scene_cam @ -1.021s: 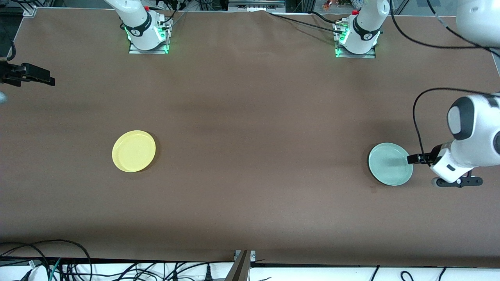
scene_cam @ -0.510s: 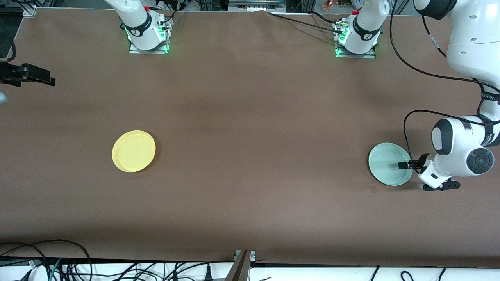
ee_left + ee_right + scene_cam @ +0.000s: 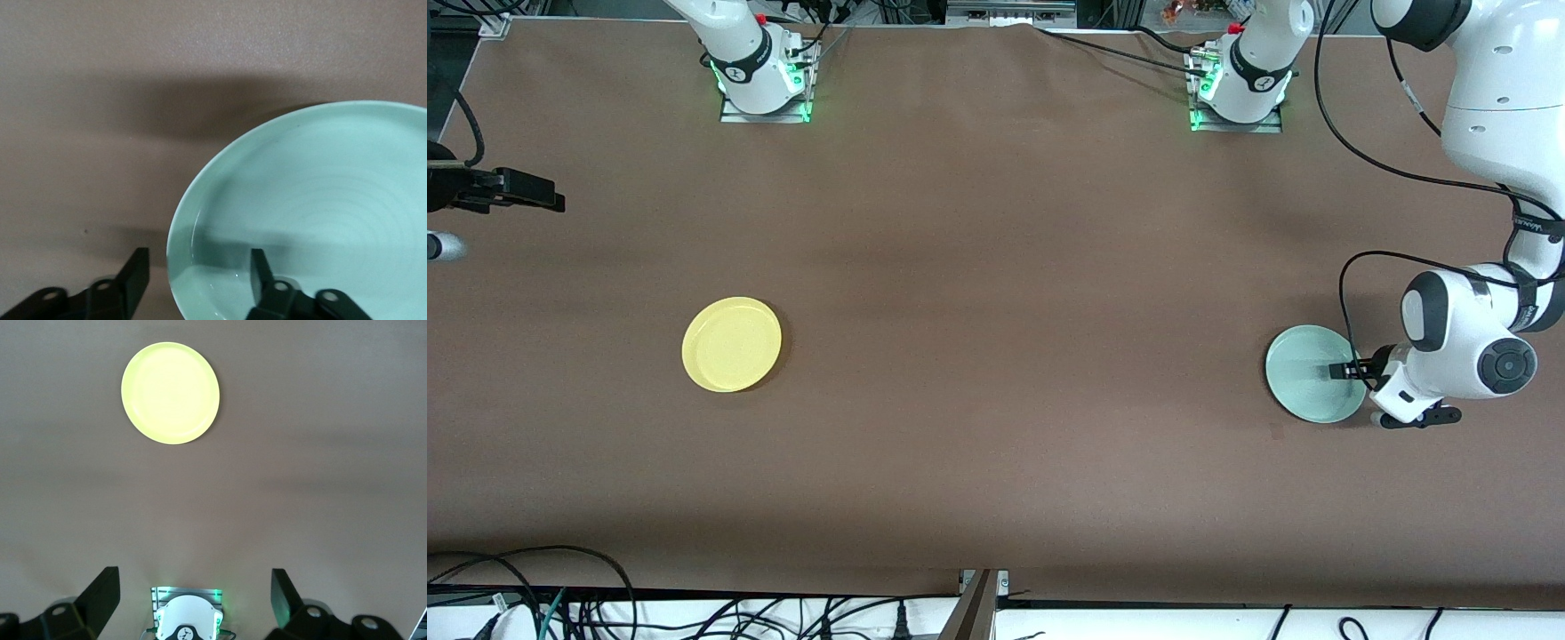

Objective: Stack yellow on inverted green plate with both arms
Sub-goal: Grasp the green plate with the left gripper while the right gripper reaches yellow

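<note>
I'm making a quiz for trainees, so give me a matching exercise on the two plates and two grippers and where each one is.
Things:
1. yellow plate
2. green plate
3. left gripper
4. right gripper

Places:
A. at the green plate's rim, one jaw inside, one outside
B. on the table toward the left arm's end
C. waiting in the air at the right arm's end, jaws open
D. on the table toward the right arm's end

Pairs: 1-D, 2-B, 3-A, 4-C

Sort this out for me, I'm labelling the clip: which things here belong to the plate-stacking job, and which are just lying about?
Belongs to the job:
- green plate, rim straddled by the left pincer, fingers not yet shut on it
- yellow plate, toward the right arm's end
- right pincer, open, waiting

Just lying about:
- cables past the table edge
</note>
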`<state>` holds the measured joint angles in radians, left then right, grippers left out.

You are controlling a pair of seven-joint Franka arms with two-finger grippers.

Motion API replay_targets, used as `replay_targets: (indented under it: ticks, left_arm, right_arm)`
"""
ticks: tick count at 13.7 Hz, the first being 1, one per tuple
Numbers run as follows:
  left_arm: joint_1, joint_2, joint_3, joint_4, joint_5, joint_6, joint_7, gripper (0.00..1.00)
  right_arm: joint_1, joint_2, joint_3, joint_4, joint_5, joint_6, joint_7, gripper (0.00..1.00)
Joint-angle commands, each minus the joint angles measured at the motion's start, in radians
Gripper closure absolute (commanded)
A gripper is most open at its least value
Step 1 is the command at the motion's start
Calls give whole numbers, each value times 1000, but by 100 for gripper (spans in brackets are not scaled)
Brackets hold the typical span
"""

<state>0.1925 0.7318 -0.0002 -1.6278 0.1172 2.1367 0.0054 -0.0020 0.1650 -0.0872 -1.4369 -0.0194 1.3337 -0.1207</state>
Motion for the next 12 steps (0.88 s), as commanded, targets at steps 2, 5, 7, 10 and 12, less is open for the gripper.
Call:
replay_targets:
  ticks: [2,5,7,10,12]
  left_arm:
    - [-2,-5,2,-9,-2,5,57,100]
    - [-18,-8,2,-4,9,-7,51,100]
    - [-40,-20,-1,17,9,-38,48,100]
    - [-109,-45,-3,148,7,-212,42,100]
    - [-187,-45,0,274,12,-357,35,100]
  right_arm:
    - [-7,27,3,18,-19,1,-8,0]
    - [-10,59,0,18,-21,-1,-8,0]
    - [-10,73,0,16,-17,19,-10,0]
    - [-13,131,0,12,-4,71,-8,0]
    - [-24,168,-2,4,22,116,-7,0]
